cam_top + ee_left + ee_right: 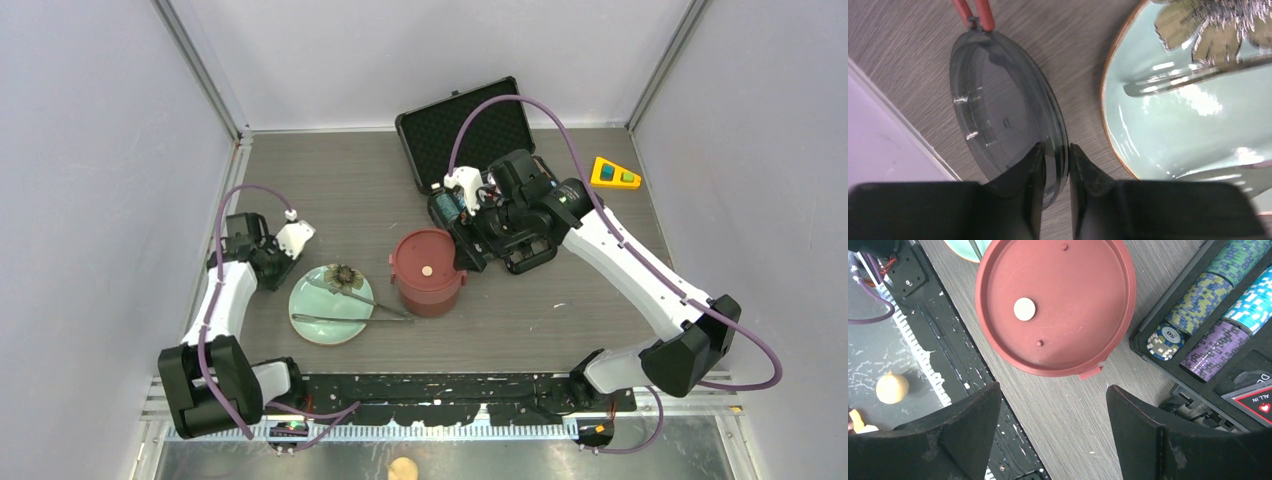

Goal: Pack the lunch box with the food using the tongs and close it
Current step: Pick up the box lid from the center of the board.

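Pinching rim of dark top lid [998, 105] in left pincer [1055, 150]; right pincer [1053, 390] apart; lunch box [1073, 290] inner-lidded, final closing left

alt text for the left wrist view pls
The left gripper pinches the near rim of a dark translucent lid held tilted over the grey table. To its right sits a pale green plate with the silver tongs resting across it.
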Available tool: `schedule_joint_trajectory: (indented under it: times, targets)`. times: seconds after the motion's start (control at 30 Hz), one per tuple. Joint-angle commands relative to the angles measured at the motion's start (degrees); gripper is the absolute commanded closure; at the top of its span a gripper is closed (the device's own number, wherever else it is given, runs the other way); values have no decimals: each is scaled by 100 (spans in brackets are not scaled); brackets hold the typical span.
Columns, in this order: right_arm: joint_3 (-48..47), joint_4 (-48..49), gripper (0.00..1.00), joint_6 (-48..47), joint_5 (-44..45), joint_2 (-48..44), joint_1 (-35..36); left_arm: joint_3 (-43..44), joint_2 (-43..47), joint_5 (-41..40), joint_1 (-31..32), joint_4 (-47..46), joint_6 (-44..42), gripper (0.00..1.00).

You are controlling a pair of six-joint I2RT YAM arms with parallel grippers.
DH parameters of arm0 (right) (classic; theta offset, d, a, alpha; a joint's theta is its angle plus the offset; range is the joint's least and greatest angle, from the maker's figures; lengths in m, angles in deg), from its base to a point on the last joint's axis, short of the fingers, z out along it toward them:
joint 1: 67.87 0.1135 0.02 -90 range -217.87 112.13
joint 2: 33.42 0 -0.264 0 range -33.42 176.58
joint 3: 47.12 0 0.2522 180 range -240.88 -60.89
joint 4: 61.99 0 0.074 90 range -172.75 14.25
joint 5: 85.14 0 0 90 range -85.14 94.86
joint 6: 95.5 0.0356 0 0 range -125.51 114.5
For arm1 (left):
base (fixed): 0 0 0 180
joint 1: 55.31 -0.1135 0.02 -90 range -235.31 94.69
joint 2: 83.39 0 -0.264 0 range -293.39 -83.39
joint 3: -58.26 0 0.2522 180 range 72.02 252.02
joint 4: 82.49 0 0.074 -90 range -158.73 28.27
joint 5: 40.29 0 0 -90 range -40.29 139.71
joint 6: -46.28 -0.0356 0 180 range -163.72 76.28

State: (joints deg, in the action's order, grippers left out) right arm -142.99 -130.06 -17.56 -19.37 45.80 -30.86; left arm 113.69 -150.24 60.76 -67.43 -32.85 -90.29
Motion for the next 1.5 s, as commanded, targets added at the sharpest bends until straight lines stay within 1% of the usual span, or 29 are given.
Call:
schedule_joint_trajectory:
  times: [0.0, 0.03, 0.07, 0.1, 0.2, 0.3, 0.4, 0.47, 0.53, 0.57, 0.67, 0.73, 0.77, 0.83, 0.9, 0.93, 1.0, 1.07, 1.17, 1.27, 1.4, 1.47]
  targets:
    - [-467, -97, 19, -165, 76, 52, 8, 826, -250, 83, -119, -101, 204, 87]
    - [-522, -110, 19, -183, 108, 68, 13, 1050, -341, 161, -168, 30, 297, 94]
    - [-566, -121, 19, -195, 130, 78, 10, 1316, -442, 252, -216, 184, 403, 99]
    - [-616, -124, 19, -185, 143, 98, 16, 1584, -525, 361, -261, 343, 503, 100]
    - [-744, -80, 18, 1, 193, 200, -9, 2365, -674, 851, -324, 858, 920, 100]
    - [-902, 142, 19, 497, 169, 297, -98, 3097, -562, 1563, -332, 1111, 1605, 100]
    - [-1274, 360, 19, 1066, 306, 462, -136, 3365, -205, 2518, -325, 893, 2489, 100]
    - [-1710, 323, 19, 1401, 461, 695, -178, 3338, 106, 2994, -324, 375, 3407, 100]
    - [-1970, 337, 19, 1385, 372, 828, -239, 3259, 432, 3486, -325, -227, 4194, 100]
    - [-2107, 355, 19, 1336, 289, 876, -269, 3234, 544, 3585, -326, -546, 4690, 100]
    - [-2619, 497, 19, 1407, -205, 959, -311, 3111, 835, 4088, -318, -1503, 5975, 100]
    - [-2636, 988, 20, 1631, -541, 846, -318, 2885, 1022, 4298, -317, -2315, 6893, 100]
    - [-2535, 1339, 22, 1846, -655, 794, -320, 2808, 1106, 4345, -320, -2635, 7281, 100]
    - [-2749, 1538, 25, 2334, -793, 907, -318, 2763, 1238, 4377, -318, -3086, 7929, 100]
    - [-2834, 2007, 26, 2743, -780, 946, -315, 2673, 1419, 4356, -324, -3482, 8431, 100]
    - [-2868, 2267, 26, 2882, -762, 932, -308, 2554, 1518, 4354, -318, -3840, 8782, 100]
    - [-3088, 2546, 25, 2952, -723, 977, -228, 2259, 1694, 4344, -320, -4682, 9574, 100]
    - [-3400, 2573, 23, 2944, -752, 1096, -92, 1979, 1820, 4319, -323, -5568, 10377, 100]
    - [-3732, 2561, 22, 2959, -701, 1289, 240, 1653, 1894, 4230, -319, -6663, 11386, 100]
    - [-3747, 2779, 22, 3056, -359, 1371, 556, 1412, 1948, 4040, -319, -7451, 12197, 100]
    - [-3435, 3163, 21, 3243, 394, 1344, 929, 1291, 2074, 3674, -289, -7756, 12497, 100]
    - [-3299, 3372, 21, 3172, 696, 1346, 1182, 1223, 2154, 3455, -242, -7795, 12617, 100]
